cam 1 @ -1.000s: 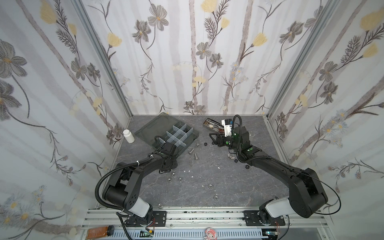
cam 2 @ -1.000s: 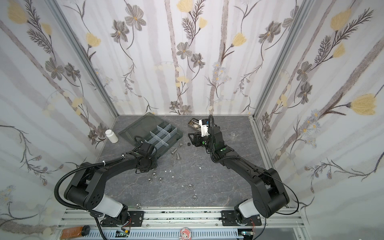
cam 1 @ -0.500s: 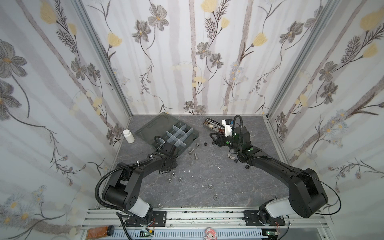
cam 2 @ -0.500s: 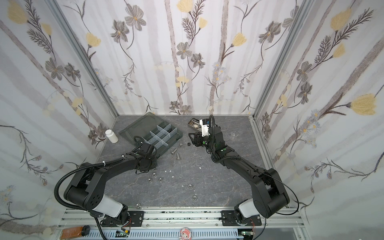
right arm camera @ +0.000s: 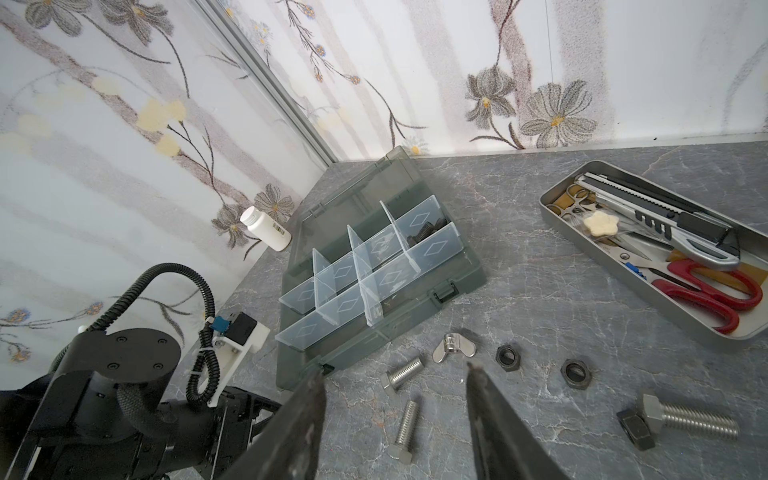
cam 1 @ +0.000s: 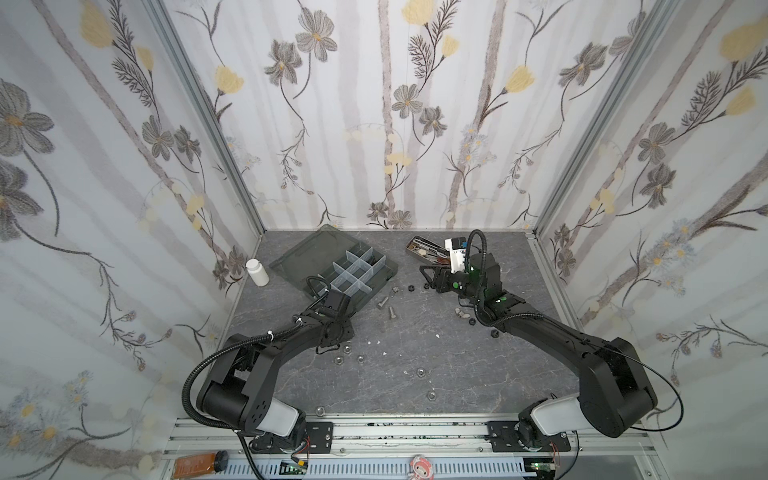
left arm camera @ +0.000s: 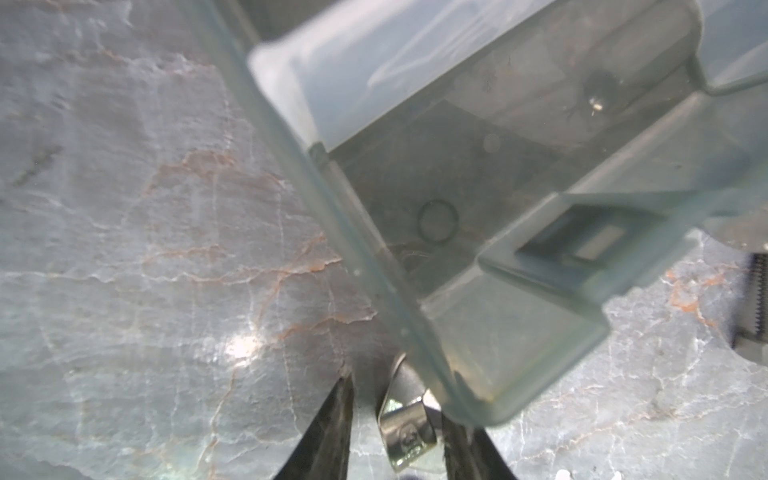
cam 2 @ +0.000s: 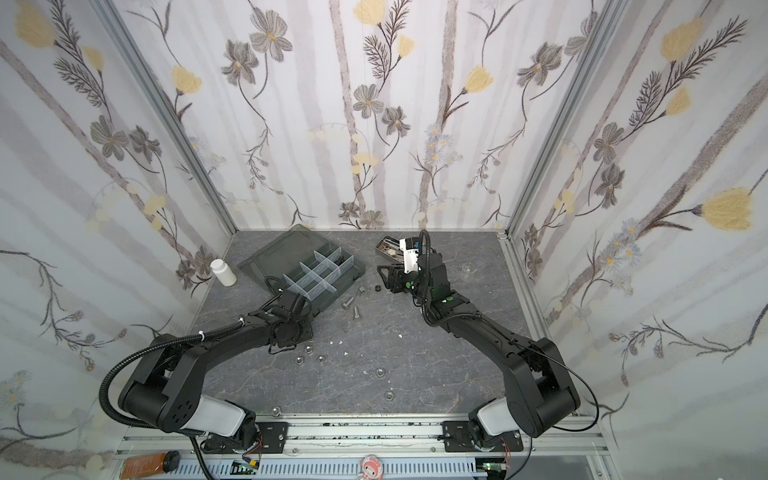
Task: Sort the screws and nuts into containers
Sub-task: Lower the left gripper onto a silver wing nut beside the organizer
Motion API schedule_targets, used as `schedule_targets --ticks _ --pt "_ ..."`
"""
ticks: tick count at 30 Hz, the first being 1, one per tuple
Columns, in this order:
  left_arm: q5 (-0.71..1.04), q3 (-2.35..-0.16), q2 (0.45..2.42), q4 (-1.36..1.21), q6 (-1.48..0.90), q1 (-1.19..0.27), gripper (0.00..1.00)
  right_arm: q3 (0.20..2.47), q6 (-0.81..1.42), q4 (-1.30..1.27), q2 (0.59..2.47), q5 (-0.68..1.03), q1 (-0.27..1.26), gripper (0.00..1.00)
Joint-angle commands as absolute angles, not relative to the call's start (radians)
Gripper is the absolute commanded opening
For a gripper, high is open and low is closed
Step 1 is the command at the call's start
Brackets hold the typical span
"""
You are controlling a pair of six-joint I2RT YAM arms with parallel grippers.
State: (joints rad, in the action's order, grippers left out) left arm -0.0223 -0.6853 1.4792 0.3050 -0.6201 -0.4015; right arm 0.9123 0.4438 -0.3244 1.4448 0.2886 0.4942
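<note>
Barely shifting, left end effector [left arm camera: 397, 401] stood open astride silver hex-head screw [left arm camera: 409, 434] beside dark grey plastic organizer box [left arm camera: 511, 332]: screw unsorted; right end effector [right arm camera: 395, 369] open.

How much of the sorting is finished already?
Barely started. Done: some black screws lie in one far compartment of the box. In hand: a silver hex piece sits between the fingers of the left claw, beside the box corner; the right claw is open and empty. Left: silver screws and black nuts on the table.

Shiny metal screws [right arm camera: 404, 430], translucent plastic containers [right arm camera: 345, 305], matt marbled tabletop [right arm camera: 540, 311]
</note>
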Motion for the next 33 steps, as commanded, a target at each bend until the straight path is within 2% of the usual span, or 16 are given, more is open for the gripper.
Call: schedule_targets --ticks 1,19,33 --pt "-0.012 -0.677 1.481 0.393 -0.638 -0.405 0.38 0.908 0.44 -0.362 1.43 0.285 0.494 0.55" --pt "-0.028 -0.762 1.566 0.448 -0.603 -0.41 0.3 0.903 0.442 -0.373 1.422 0.28 0.488 0.55" --pt "-0.019 -0.764 1.532 0.463 -0.598 -0.42 0.12 0.895 0.444 -0.384 1.424 0.281 0.484 0.55"
